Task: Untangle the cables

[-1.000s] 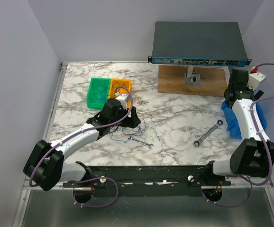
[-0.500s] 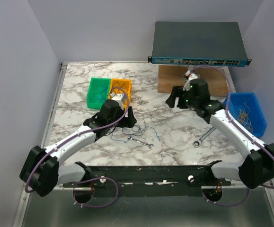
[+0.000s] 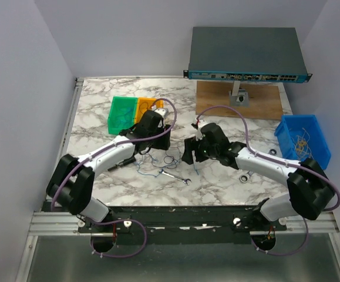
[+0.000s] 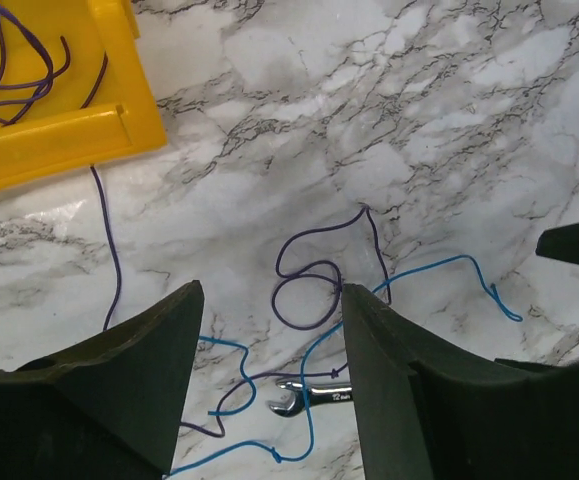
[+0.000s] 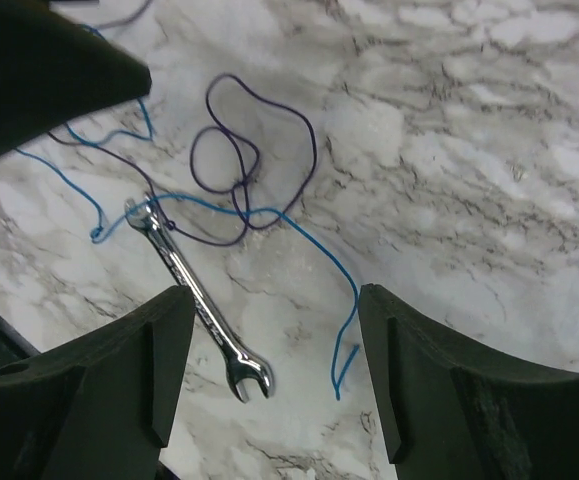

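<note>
We see the cables (image 3: pixel 158 161) lying slack and flat on the marble worktop (image 3: pixel 228 188), tangled together. A dark purple wire (image 5: pixel 315 150) curls into overlapping loops, and a thin blue wire (image 5: pixel 319 255) crosses those loops, its ends trailing free.

The cables (image 3: pixel 165 160) lie tangled on the surface (image 3: pixel 175 94) near its front middle, between the left pincer (image 3: pixel 157 141) behind-left of them and the right pincer (image 3: pixel 188 154) to their right. A small wrench (image 3: pixel 175 177) lies just in front, a cable crossing its head. Behind-left stand two bins side by side, the left bin (image 3: pixel 121 114) touching the right bin (image 3: pixel 148 106), which holds more wires. At the rear right a network switch (image 3: pixel 246 56) sits above a wooden board (image 3: pixel 263 104). In front of that, at the right edge, stands a third bin (image 3: pixel 305 138).
</note>
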You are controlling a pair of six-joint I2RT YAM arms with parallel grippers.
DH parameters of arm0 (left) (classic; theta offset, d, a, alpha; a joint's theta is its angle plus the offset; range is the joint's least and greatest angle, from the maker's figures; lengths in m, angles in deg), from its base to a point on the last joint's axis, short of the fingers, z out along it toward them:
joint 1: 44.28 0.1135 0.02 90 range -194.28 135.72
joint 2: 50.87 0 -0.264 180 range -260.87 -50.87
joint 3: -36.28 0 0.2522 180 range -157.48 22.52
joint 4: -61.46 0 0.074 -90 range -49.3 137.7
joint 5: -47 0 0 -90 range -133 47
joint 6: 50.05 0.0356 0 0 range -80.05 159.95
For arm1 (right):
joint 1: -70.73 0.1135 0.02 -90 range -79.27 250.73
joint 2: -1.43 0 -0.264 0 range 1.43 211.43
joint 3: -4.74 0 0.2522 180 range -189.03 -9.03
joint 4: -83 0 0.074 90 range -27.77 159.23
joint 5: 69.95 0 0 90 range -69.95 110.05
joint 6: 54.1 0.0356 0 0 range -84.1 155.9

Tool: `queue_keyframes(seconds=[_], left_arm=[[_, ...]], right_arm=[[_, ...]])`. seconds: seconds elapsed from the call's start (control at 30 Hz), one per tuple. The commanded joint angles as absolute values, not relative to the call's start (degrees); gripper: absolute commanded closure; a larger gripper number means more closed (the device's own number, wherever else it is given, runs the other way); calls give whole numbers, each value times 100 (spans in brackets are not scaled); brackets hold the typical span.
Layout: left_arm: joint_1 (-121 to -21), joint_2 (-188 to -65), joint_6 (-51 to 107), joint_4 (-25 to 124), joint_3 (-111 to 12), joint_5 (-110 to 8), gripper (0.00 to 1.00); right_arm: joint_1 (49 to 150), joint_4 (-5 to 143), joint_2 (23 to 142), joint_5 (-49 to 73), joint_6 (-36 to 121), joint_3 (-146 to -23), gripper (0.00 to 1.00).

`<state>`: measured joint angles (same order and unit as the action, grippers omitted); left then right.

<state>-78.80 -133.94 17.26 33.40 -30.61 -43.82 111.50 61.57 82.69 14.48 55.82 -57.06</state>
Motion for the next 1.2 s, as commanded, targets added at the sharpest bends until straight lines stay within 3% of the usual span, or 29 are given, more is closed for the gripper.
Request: queue_keyframes(seconds=[0.0,0.4,0.6,0.67,0.7,0.73,0.77,0.8,0.9,1.17], left_arm=[[-7908,-14061,2163,2946,-3749,-4485,42],[-7917,-14869,2339,2913,-4112,-5071,42],[-7959,-15248,2368,2876,-4265,-5423,44],[-7970,-15357,2395,2855,-4316,-5501,52],[-7969,-15406,2402,2823,-4366,-5469,63],[-7970,-15439,2400,2771,-4424,-5407,80],[-7970,-15443,2397,2748,-4447,-5316,93],[-7964,-15390,2388,2755,-4450,-5231,100],[-7953,-14902,2268,2968,-4265,-4874,100],[-7487,-13236,1678,3207,-3972,-4153,100]], right_arm=[[11193,6699,8450,1327,5600,-5267,27],[11195,7592,9188,1363,5568,-5035,35],[11190,7628,9468,1386,5575,-5148,49],[11191,7640,9427,1384,5577,-5117,65],[11194,7632,9397,1389,5588,-5106,81],[11195,7628,9358,1398,5604,-5082,93],[11190,7607,9309,1407,5628,-5065,99],[11194,7599,9224,1424,5671,-5024,99],[11194,7477,8822,1878,5891,-4862,99],[11169,6544,7027,4569,6905,-4301,99]])
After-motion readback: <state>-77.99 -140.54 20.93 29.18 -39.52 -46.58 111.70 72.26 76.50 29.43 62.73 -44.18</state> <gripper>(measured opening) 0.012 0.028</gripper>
